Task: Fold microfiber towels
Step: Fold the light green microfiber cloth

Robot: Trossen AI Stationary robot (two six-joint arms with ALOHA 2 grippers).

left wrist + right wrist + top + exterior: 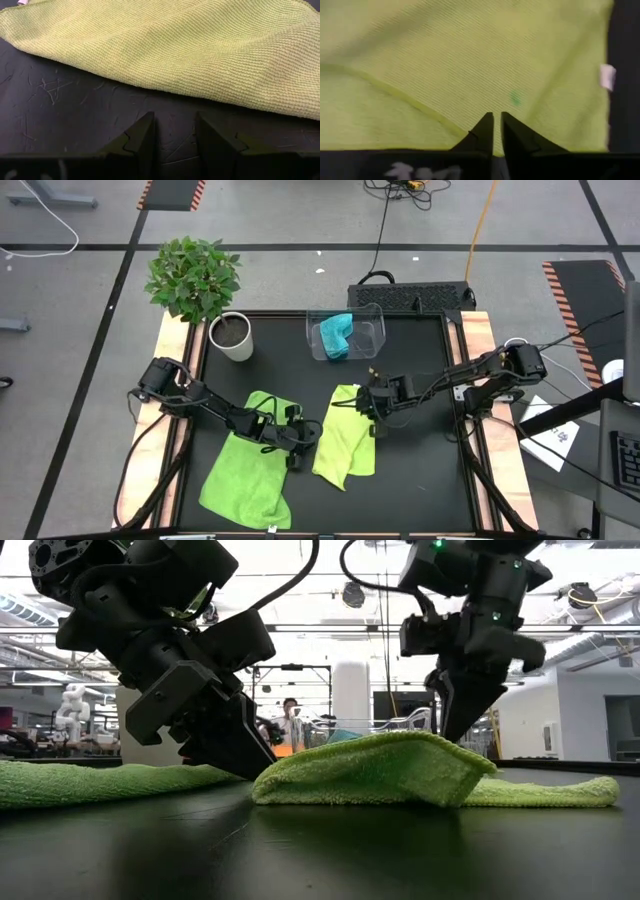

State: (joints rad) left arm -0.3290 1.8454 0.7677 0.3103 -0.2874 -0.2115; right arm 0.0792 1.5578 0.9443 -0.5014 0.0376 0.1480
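A: Nearest the low cam?
B: Bare black desk point(320, 850), then the folded lime-green towel point(380, 772) w/ its fold edge facing the cam.
A: Right gripper?
B: Right gripper point(374, 406) is down on that folded towel's far end. Jaws nearly closed, only a thin slit btwn the fingers point(482, 131). Tips sit at the cloth, on a raised hem line; can't tell if they pinch it or just touch.
A: Left gripper?
B: Left gripper point(297, 442) is low over the desk, in the gap btwn the two green towels. Jaws partly open, nothing btwn the fingers point(142, 135), just bare desk. Folded towel's edge lies just ahead of them, apart.
A: Other towels?
B: Flat lime-green towel point(248, 473) is spread on the desk's left front, under the left arm, one corner rumpled near the gripper. Turquoise towel point(335, 335) is bunched inside the clear plastic bin point(372, 340) at the desk's far edge, center.
A: Anything else?
B: Potted plant point(193, 280) in a white pot point(232, 337) at the far left corner. A person point(291, 725) in the room behind, far off.
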